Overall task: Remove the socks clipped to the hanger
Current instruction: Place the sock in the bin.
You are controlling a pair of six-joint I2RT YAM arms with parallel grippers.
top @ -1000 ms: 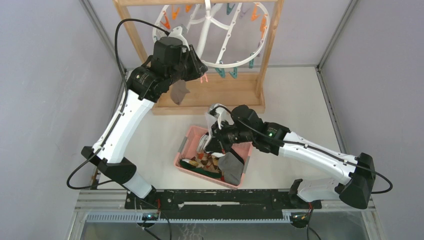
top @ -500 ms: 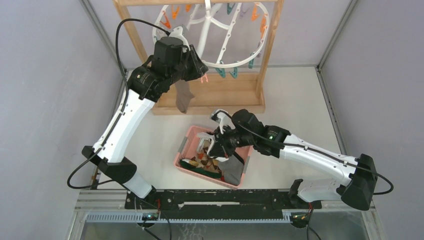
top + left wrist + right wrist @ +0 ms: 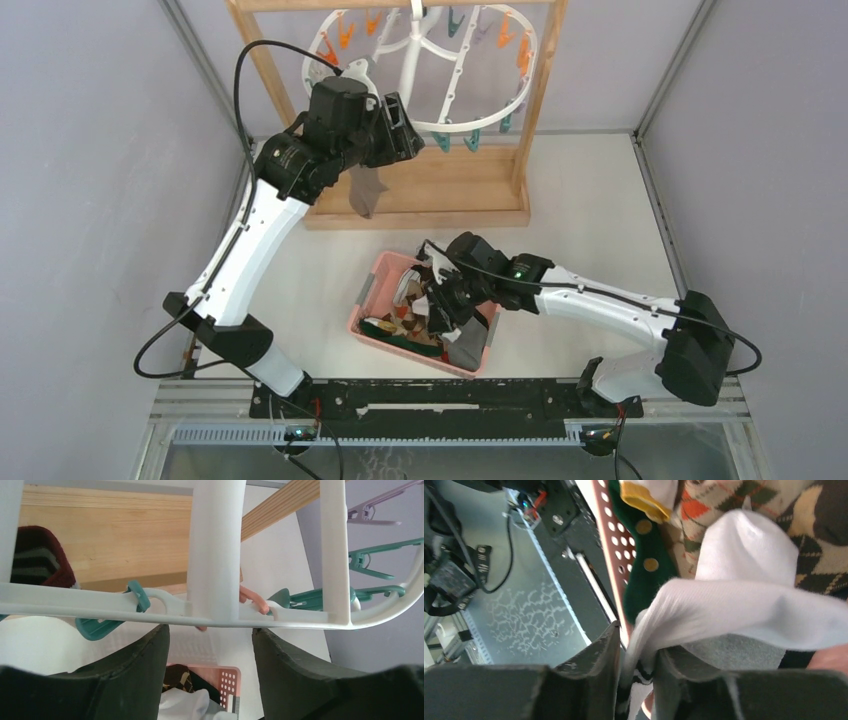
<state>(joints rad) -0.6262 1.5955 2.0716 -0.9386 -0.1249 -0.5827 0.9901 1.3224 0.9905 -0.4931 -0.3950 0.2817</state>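
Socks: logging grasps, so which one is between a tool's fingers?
The white sock, being let go by the right tool; the argyle sock and green dotted sock lie unheld in the basket.

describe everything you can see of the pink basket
The pink basket looks like plastic: rectangular, with rows of small round holes in its walls. It sits askew on the white table, in front of the wooden frame. It holds a heap of socks, among them a brown argyle sock and a green dotted sock. A grey sock drapes over its near right corner. The right gripper reaches inside, opening around a white sock.
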